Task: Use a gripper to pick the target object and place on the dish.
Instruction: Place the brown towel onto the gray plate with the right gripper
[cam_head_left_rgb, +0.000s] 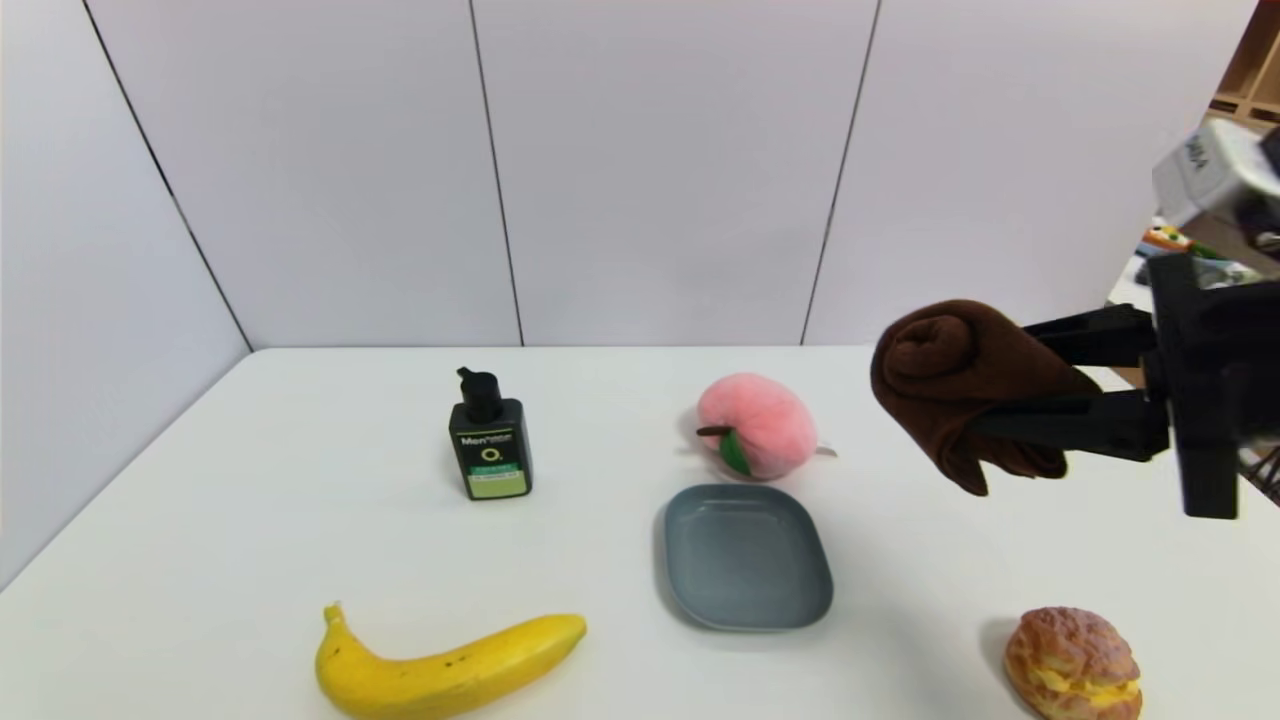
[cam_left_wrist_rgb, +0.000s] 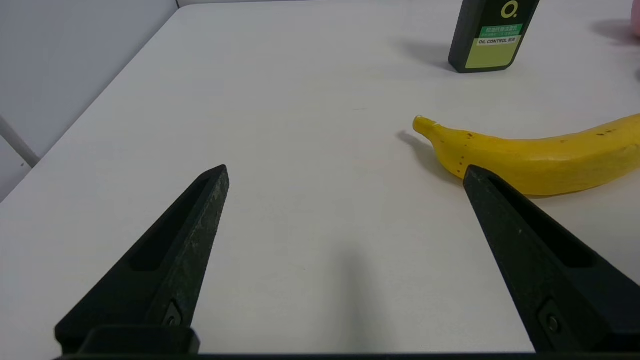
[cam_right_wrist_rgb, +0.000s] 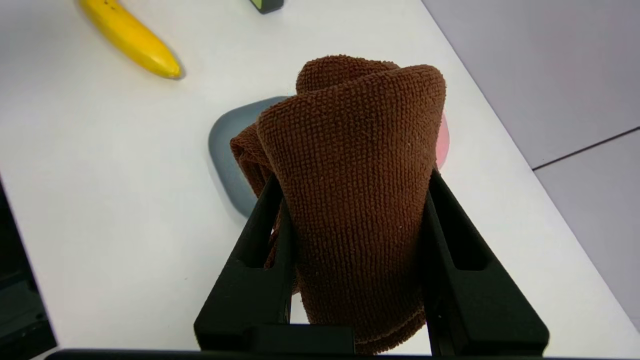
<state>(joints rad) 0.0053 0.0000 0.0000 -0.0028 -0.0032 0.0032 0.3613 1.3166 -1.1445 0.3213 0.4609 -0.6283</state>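
Closest to the robot on the table there's a banana (cam_head_left_rgb: 450, 665) on the left side and a cream bun (cam_head_left_rgb: 1073, 663) over on the right, neither of them involved. The left gripper (cam_left_wrist_rgb: 345, 180) sits low above the bare table near the banana's tip, fingers spread wide with nothing in them, so it looks parked.

A bit further in is the dish (cam_head_left_rgb: 745, 556), grey-blue and with nothing on it yet. Just behind it sits a plush peach (cam_head_left_rgb: 756, 426), and off to the left a black pump bottle (cam_head_left_rgb: 488, 438).

The pick part looks done: the right gripper (cam_head_left_rgb: 985, 375) has its fingers clamped on the brown towel (cam_head_left_rgb: 950, 380), which is up in the air, clear of the table, off to the right of the dish and the peach. A loose end of the towel droops below the fingers.

What's left, I'd say, is carrying it left over the dish, lowering, and letting go. So roughly halfway.
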